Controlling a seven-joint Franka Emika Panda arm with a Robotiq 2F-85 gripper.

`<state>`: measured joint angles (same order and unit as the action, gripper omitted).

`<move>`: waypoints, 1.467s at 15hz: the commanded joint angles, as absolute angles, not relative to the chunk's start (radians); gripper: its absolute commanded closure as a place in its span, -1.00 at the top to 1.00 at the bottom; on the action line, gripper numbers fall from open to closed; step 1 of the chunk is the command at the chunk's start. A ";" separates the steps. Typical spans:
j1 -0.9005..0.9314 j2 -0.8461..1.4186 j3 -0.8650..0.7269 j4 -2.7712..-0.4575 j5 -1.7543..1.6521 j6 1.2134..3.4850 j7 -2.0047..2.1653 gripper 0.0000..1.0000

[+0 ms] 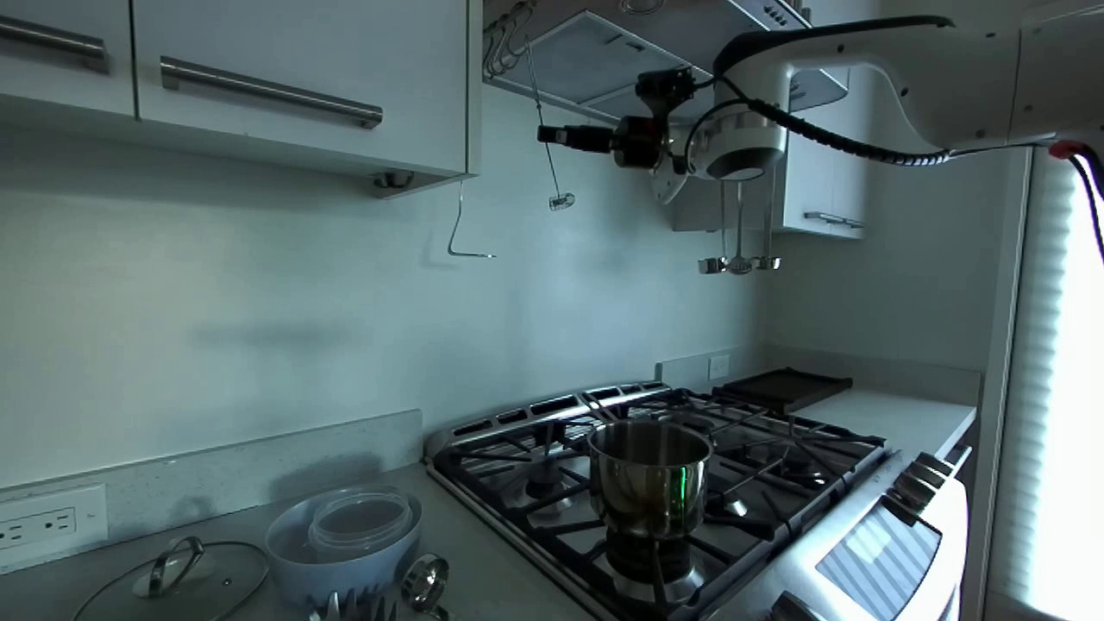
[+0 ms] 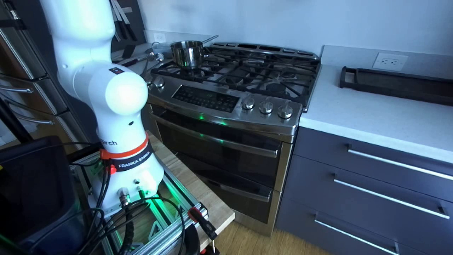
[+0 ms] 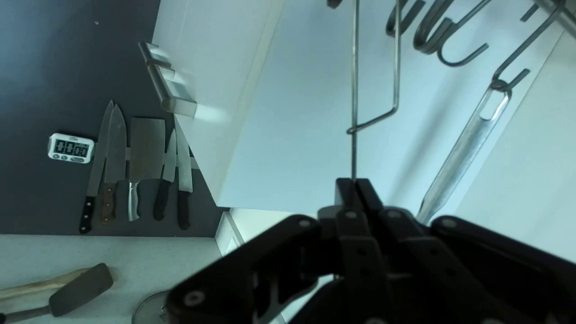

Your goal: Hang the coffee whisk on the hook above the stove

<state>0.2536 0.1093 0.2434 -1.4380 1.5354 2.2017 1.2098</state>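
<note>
The coffee whisk is a thin metal wire with a small coiled head (image 1: 561,201). My gripper (image 1: 545,134) is shut on its wire shaft and holds it upright, slightly tilted, with the head below the fingers. In the wrist view the shaft (image 3: 354,155) rises from my gripper (image 3: 354,182), and its long handle loop runs out of the top edge. Several metal hooks (image 1: 509,39) hang at the range hood, beside the whisk's upper end. In the wrist view, hooks (image 3: 432,36) are right of the loop, one close to its wire. I cannot tell if they touch. The stove (image 2: 201,102) is below.
The range hood (image 1: 595,65) is overhead, with a white cabinet (image 1: 302,52) beside it. A metal utensil (image 3: 465,148) hangs from a hook right of my gripper. Ladles (image 1: 739,263) hang farther along. A bent wire (image 1: 457,246) hangs under the cabinet. A pot (image 1: 651,492) stands on the stove.
</note>
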 commanded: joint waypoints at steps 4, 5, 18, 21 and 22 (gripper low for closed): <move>0.256 0.118 0.242 -1.419 1.522 2.211 1.240 -0.98; 0.255 0.116 0.241 -1.418 1.525 2.210 1.239 -0.98; 0.241 0.094 0.235 -1.431 1.553 2.198 1.208 -0.98; 0.236 0.090 0.234 -1.436 1.556 2.183 1.202 -0.98; 0.235 0.090 0.233 -1.437 1.558 2.177 1.201 -0.98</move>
<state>0.2428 0.1076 0.2380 -1.4163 1.5358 2.2004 1.2127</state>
